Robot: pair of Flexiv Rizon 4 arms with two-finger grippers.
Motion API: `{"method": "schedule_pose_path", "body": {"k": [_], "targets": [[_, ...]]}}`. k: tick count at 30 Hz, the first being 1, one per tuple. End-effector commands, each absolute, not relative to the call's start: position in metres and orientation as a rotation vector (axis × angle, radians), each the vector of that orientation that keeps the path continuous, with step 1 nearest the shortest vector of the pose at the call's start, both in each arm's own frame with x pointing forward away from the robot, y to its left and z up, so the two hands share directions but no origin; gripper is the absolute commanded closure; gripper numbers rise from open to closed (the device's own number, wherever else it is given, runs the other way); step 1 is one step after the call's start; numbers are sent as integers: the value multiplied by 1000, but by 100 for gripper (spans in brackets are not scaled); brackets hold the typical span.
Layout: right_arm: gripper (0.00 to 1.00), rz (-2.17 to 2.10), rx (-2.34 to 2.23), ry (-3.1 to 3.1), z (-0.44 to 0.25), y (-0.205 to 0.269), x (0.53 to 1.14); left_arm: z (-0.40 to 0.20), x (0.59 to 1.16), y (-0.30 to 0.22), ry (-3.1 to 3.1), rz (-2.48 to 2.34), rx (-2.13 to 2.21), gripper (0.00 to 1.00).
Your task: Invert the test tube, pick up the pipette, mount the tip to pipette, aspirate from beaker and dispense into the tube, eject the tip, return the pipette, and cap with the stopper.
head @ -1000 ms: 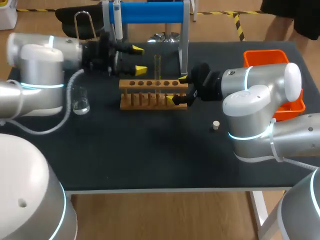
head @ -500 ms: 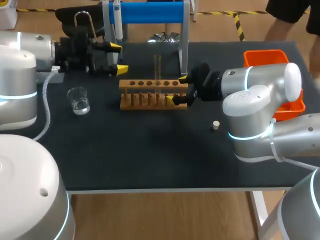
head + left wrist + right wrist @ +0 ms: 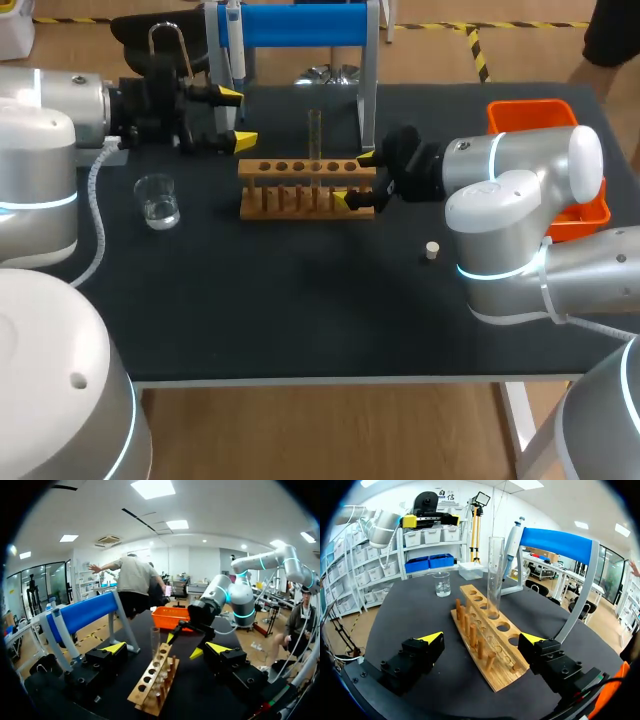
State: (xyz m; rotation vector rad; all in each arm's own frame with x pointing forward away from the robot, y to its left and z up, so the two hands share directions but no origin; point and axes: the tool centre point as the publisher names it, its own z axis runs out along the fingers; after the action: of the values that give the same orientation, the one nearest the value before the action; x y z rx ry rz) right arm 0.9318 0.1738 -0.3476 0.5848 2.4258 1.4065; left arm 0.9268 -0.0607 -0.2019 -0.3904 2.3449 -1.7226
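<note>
A clear glass test tube stands upright in the wooden rack. The left jaws and right jaws are open; the left jaws likely grasp the hanging white pipette next.

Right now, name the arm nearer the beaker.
Left. Left arm: jaws just beyond the beaker, toward the rack. Right arm: jaws straddling the rack's far end.

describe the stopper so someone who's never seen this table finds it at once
Start at the wooden rack in the middle of the black table, then look to the bare patch off its right end, toward the front edge. The stopper lies there alone: a small cream plug, opaque, far smaller than the clear beaker or upright test tube.
</note>
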Motion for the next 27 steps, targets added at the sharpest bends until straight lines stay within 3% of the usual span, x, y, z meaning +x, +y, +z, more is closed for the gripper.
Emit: {"method": "schedule_pose_path", "body": {"k": [1, 13, 27], "targets": [[0, 1407, 585, 2425, -348, 174, 931, -194, 919, -18, 2300, -1630, -498, 0], [0, 1407, 585, 2425, -348, 174, 931, -193, 911, 139, 2078, -1268, -937, 0], [0, 1407, 585, 2425, -348, 174, 931, -223, 939, 227, 1898, -1075, -1239, 0]]}}
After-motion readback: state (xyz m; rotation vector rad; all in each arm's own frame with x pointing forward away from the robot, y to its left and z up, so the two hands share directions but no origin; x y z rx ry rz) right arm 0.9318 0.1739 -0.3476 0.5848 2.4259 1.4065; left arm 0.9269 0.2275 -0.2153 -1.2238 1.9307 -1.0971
